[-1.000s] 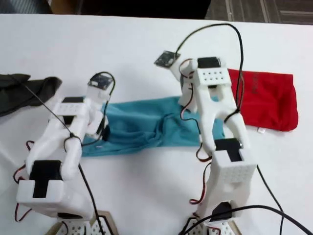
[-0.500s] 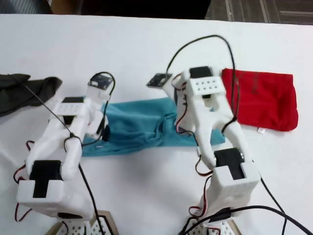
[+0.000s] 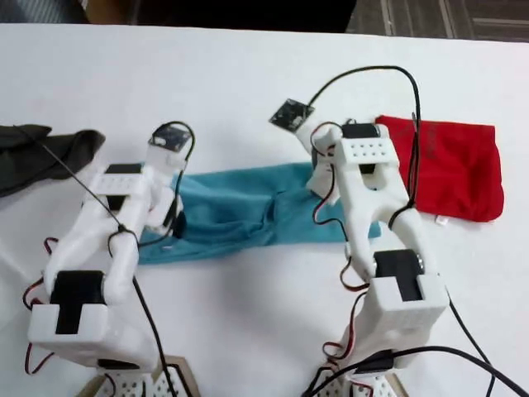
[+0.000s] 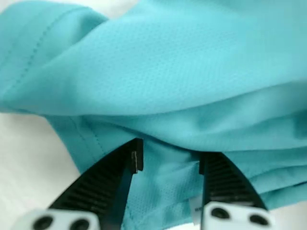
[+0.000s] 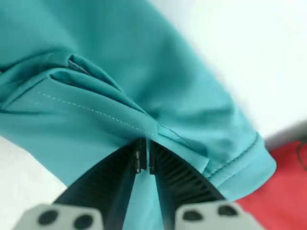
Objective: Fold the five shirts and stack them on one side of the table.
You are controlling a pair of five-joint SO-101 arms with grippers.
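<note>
The crumpled teal mesh shirt (image 3: 240, 211) lies in a long band across the middle of the white table (image 3: 248, 74), its right end just beside the folded red cloth shirt (image 3: 459, 169) (a dark grey garment (image 3: 41, 153) sits at the left edge); the left gripper (image 4: 169, 160) is at its left end, jaws spread apart over the fabric. The right gripper (image 5: 145, 155) is clamped onto a stitched fold near the right end.

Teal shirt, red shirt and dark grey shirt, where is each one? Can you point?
Teal cloth shirt (image 3: 231, 211): high view, its wrinkled middle between the arms.
Red folded cloth shirt (image 3: 463, 169): high view, middle of its flat top.
Dark grey crumpled cloth shirt (image 3: 37, 165): high view, its bunched middle.
</note>
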